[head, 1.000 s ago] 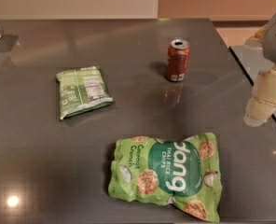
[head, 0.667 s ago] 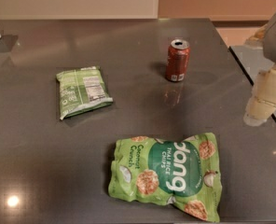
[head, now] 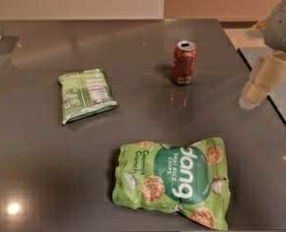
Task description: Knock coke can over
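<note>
Coke can (head: 184,62) upright (end effector (head: 252,96) right).

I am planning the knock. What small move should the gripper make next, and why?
Probably move the gripper left in the camera view, toward the coke can. The can stands upright and untouched; the gripper hangs well to its right, apart from it.

Coke can (head: 183,62) red, silver top; small bag (head: 86,94), big bag (head: 174,181) green; hand (head: 253,95) cream, rt edge.
</note>
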You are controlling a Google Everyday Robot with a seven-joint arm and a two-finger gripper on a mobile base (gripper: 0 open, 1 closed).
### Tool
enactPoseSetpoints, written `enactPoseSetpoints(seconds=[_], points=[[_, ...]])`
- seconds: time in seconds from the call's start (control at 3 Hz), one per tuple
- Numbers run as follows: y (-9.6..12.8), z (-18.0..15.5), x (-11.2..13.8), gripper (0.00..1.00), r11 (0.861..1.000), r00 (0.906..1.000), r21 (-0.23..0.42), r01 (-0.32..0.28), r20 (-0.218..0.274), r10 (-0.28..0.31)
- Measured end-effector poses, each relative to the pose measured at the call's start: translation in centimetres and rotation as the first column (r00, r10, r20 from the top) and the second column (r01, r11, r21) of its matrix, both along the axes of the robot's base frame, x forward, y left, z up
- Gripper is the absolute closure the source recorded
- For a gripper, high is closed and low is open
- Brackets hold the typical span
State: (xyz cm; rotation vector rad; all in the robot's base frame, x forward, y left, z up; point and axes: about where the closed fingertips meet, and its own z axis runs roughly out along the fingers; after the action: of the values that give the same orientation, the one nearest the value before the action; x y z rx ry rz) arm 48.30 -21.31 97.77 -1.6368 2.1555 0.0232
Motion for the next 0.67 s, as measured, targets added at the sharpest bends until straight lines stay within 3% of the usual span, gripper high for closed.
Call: enactPoseSetpoints(seconds=[0.33, 0.67], points=[[1.2, -0.8, 3.5, 0.0, 0.996, 0.9998, 0.093, -0.002, 0.018, 0.0], [2.6, -2.2, 7.4, 0.0, 0.99, 0.9987, 0.142, 0.012, 0.048, -0.019]])
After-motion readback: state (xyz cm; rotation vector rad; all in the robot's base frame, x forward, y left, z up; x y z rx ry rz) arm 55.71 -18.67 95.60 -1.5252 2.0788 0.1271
